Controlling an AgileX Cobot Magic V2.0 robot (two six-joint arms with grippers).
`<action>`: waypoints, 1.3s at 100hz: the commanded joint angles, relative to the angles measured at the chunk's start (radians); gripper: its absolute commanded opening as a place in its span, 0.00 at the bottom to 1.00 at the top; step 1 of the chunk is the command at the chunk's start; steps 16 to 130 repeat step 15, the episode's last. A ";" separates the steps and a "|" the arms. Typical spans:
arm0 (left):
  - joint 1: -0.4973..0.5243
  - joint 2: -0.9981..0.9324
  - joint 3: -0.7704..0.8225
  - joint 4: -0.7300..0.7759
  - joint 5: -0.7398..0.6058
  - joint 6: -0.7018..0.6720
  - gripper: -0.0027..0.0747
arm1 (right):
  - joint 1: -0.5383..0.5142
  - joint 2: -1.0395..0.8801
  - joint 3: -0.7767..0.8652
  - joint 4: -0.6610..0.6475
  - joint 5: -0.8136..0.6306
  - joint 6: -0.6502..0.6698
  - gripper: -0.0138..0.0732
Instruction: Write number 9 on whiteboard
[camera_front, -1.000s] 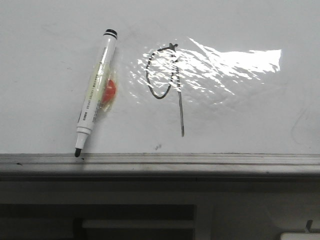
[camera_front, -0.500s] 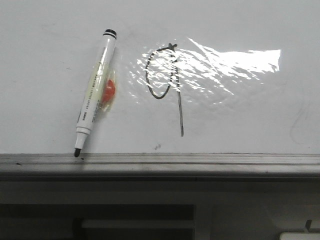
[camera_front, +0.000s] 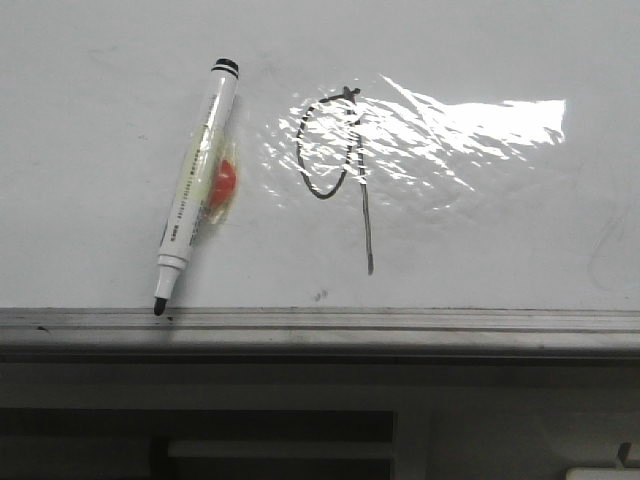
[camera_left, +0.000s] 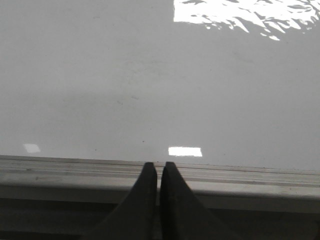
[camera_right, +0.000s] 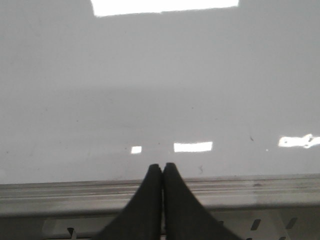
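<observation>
Ink is on the whiteboard (camera_front: 90, 200) in the front view: the number 9 (camera_front: 340, 165) stands as a thin black loop with a long straight tail running down toward the ledge (camera_front: 400, 322), partly under the bright wrinkled glare. Just beside the 9, on its left as I face it, the pen (camera_front: 193, 190) lies flat on the board, slanted, its bare black tip resting at the ledge and its other end pointing up and away. A red blob under clear tape (camera_front: 222, 182) sits against the pen's middle; I judge that was put there to give my fingers something to grip. I take the pen to be laid down because the figure looks finished, so the writing seems done. My left fingers (camera_left: 158, 172) are closed together with nothing between them, hanging over the ledge and a bare stretch of board. My right fingers (camera_right: 163, 172) are likewise pressed together and empty, above the ledge. Neither wrist view shows the 9 or the pen, and neither arm shows in the front view, so I cannot tell how far either pair of fingers is from the 9.
</observation>
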 joint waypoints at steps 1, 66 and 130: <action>0.003 -0.027 0.022 0.000 -0.039 -0.003 0.01 | -0.009 -0.014 0.028 -0.019 -0.013 -0.014 0.09; 0.003 -0.027 0.022 0.000 -0.039 -0.003 0.01 | -0.009 -0.014 0.028 -0.019 -0.014 -0.014 0.09; 0.003 -0.027 0.022 0.000 -0.039 -0.003 0.01 | -0.009 -0.014 0.028 -0.019 -0.014 -0.014 0.09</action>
